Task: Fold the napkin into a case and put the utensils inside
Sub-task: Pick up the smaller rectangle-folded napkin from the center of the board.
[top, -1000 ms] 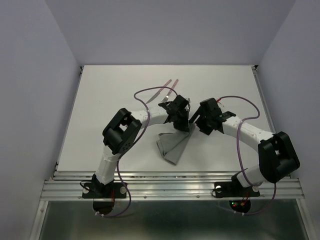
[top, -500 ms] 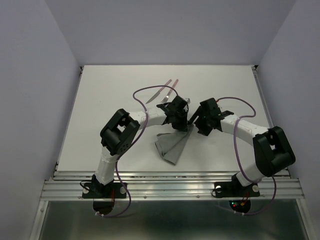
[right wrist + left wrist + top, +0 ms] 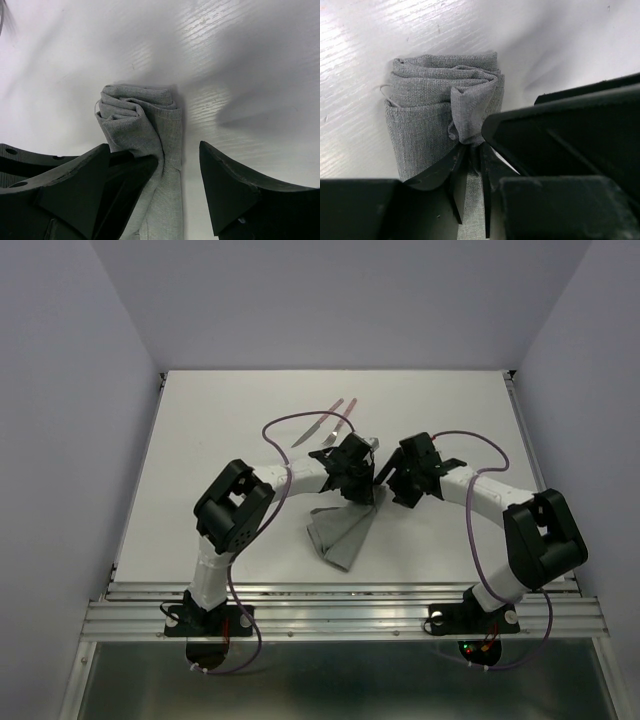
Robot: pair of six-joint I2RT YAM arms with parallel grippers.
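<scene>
Napkin (image 3: 340, 530): folded narrow, far end bunched, case unfinished; utensils (image 3: 322, 418) lie outside on surface (image 3: 230, 440); left fingers (image 3: 440, 170) narrowly parted about a fold, grip indeterminate; right fingers (image 3: 235, 190) wide, empty.

The thin grey cloth napkin (image 3: 340, 535) (image 3: 435, 115) (image 3: 150, 125) lies folded into a narrow, bunched strip at the table centre. Two slim utensils (image 3: 316, 423) with pinkish-red handles lie side by side at its 12 o'clock.

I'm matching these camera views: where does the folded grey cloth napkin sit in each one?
Top external: folded grey cloth napkin, just below centre.
Left wrist: napkin, left of centre.
Right wrist: napkin, centre.
Shared landmark: white tabletop beneath it.
</scene>
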